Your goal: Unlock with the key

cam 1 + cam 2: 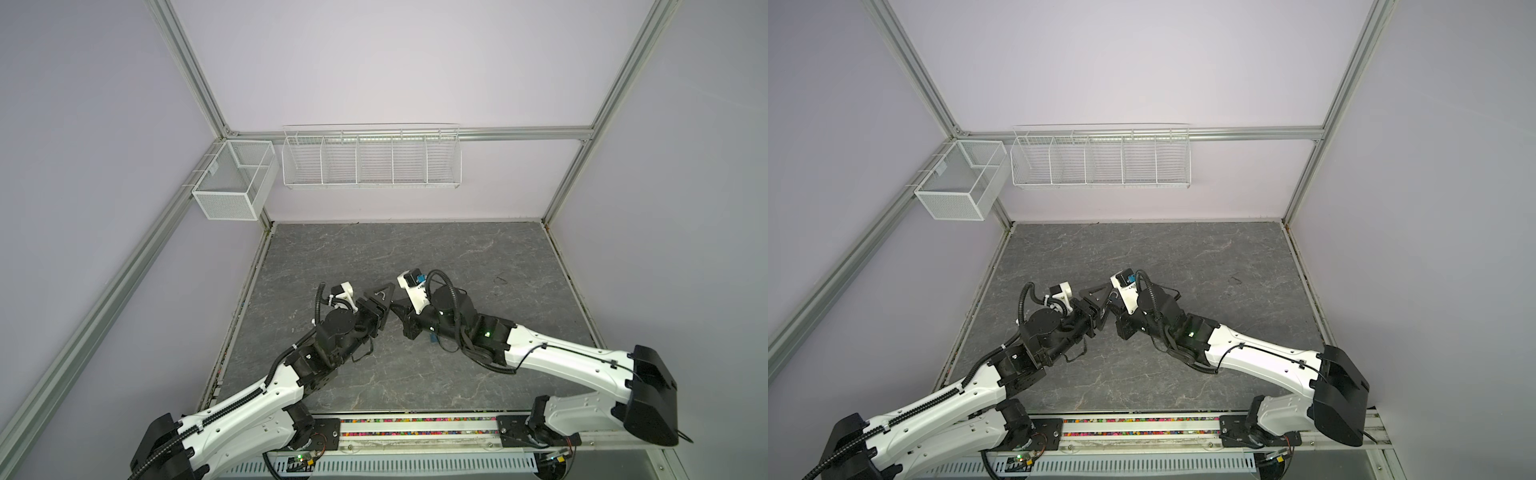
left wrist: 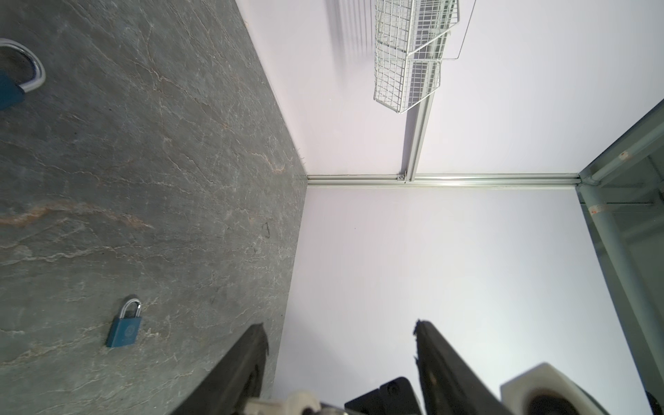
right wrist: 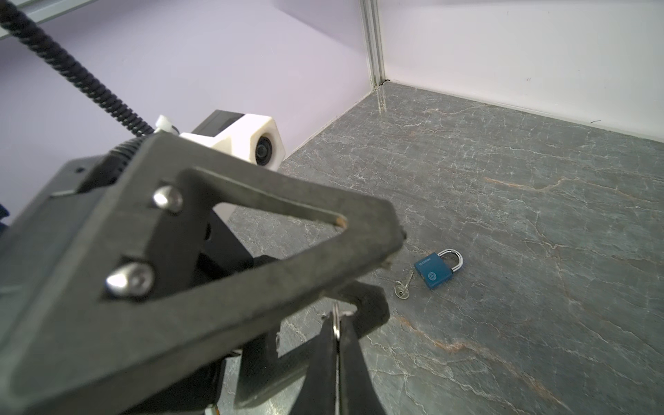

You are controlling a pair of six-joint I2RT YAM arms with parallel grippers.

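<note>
Right wrist view: the right pincer (image 3: pixel 336 323) is pinched fully together on a key (image 3: pixel 335 313), seen edge-on between its tips and held above the bench (image 3: pixel 539 179). Past it a blue padlock (image 3: pixel 433 275) lies flat with its shackle closed, well in from the bench's edges. A second key (image 3: pixel 401 287) on a ring lies just beside its bottom end — whether they touch I cannot tell.

Left wrist view shows the left pincer (image 2: pixel 337 325) with its jaws well apart and nothing gripped between them. Two padlocks lie well apart on the bench there: a far padlock (image 2: pixel 124 330), flat, and a near padlock (image 2: pixel 10 91) cut off by the frame. Which of these lies beside the second key I cannot tell.
</note>
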